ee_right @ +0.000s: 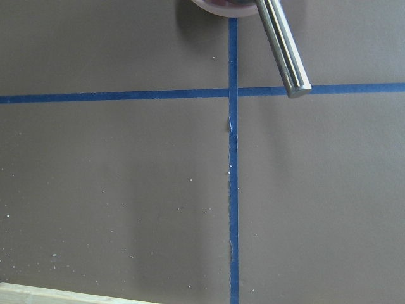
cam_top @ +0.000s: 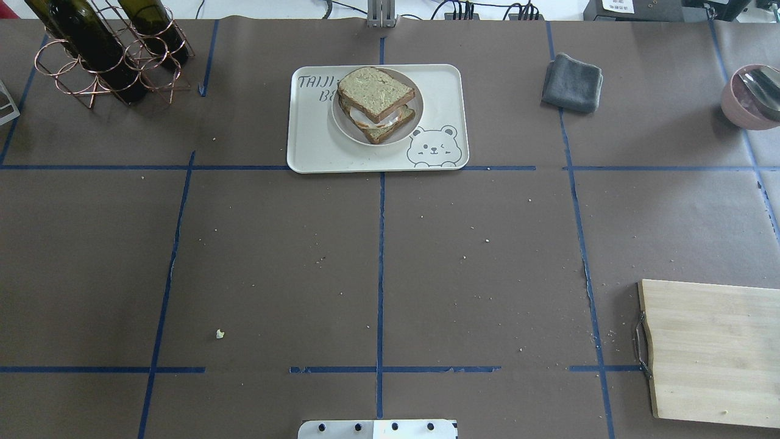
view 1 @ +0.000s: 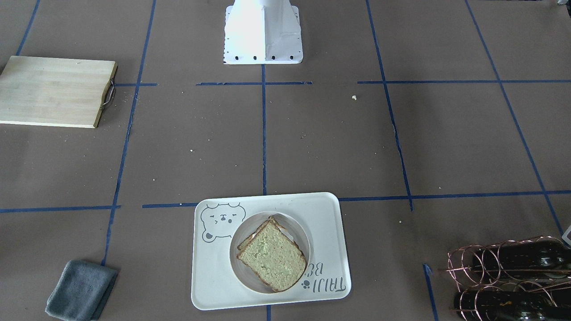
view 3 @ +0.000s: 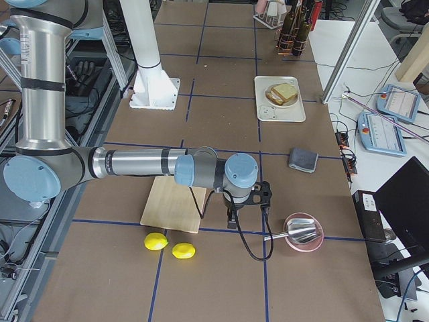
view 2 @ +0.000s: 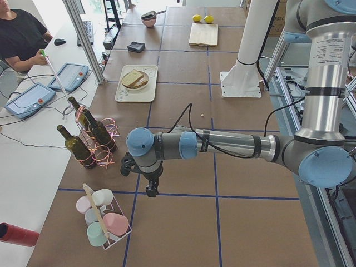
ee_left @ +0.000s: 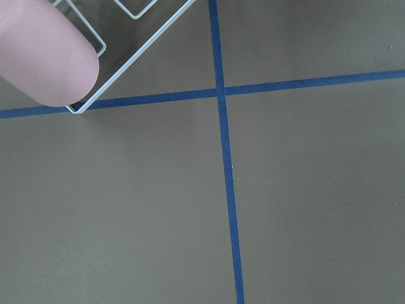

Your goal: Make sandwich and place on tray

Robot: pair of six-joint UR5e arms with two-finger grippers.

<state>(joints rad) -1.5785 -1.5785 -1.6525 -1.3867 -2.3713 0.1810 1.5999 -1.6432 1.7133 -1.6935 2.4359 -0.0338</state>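
sandwich (cam_top: pixel 376 100) sits on a round white plate (view 1: pixel 290 225), and the plate is on the tray (cam_top: pixel 317 152). top slice is skewed off the bottom one, with egg white showing at the near side in the overhead view. tray is at the far edge of the bench (cam_top: pixel 274 256) from my base, straddling the middle tape line.

between tray and base there's a wide stretch of brown paper with blue tape lines and scattered crumbs. grey cloth (cam_top: pixel 573 82) is to the tray's right, apart from it. bottle rack (cam_top: pixel 103 55) is at the far left corner. wooden board (cam_top: pixel 707 353) is near the right edge, close to my side. pink bowl (cam_top: pixel 746 97) with a metal ladle is at the far right edge.

my left arm is stretched out low and level, past the left end of the overhead view. the wrist is bent so the left hand (view 2: pixel 149 192) points straight down over a tape crossing, just beside the cup rack (view 2: pixel 105 222). the left wrist view shows that crossing, a rack corner and a pink cup (ee_left: pixel 44 57), but no fingers. can't tell if the left hand is apart or together.

my right arm is posed the same way on the other end. the right hand (view 3: pixel 231 221) points down over a tape crossing between the board's corner and the bowl. the ladle handle (ee_right: pixel 283 47) pokes toward it, not touching. two lemons (view 3: pixel 169 246) lie near the board. no fingers in the right wrist view either, so can't tell its state.
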